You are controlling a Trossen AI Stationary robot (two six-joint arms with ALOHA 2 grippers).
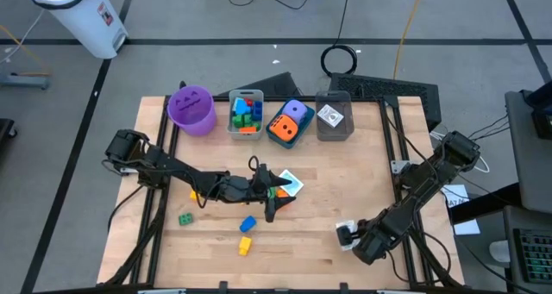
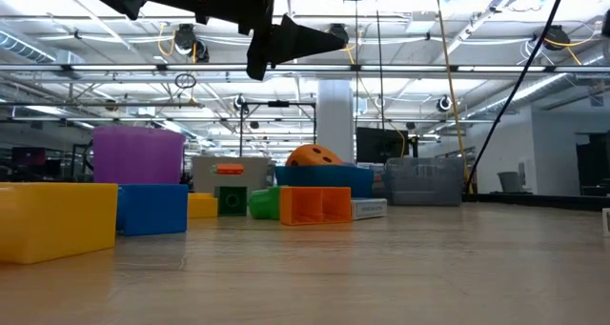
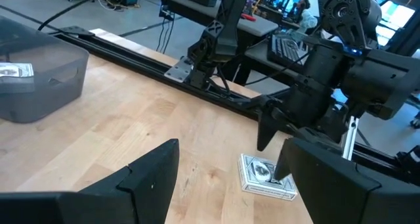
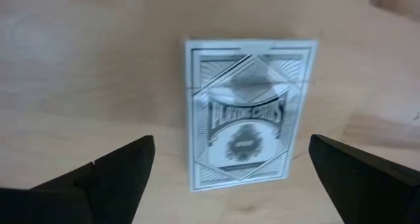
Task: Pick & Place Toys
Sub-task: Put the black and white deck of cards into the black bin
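Pale wooden counter [image 1: 328,190] in a bright hall with ceiling trusses.

My right fingers [image 4: 230,184] spread wide over a white printed playing-card box [image 4: 246,122] lying flat; my left fingers [image 1: 269,209], parted and empty, hang mid-counter near loose plastic bricks [image 1: 247,224].

Beside the purple cup [image 1: 191,109], a clear bin [image 1: 246,115] holds blue, green and orange bricks. The blue bin [image 1: 289,124] carries 1 orange die and 1 purple die, both dotted. Away from the cup, a white-grey box [image 4: 246,116] shows ornate print, probably playing cards.
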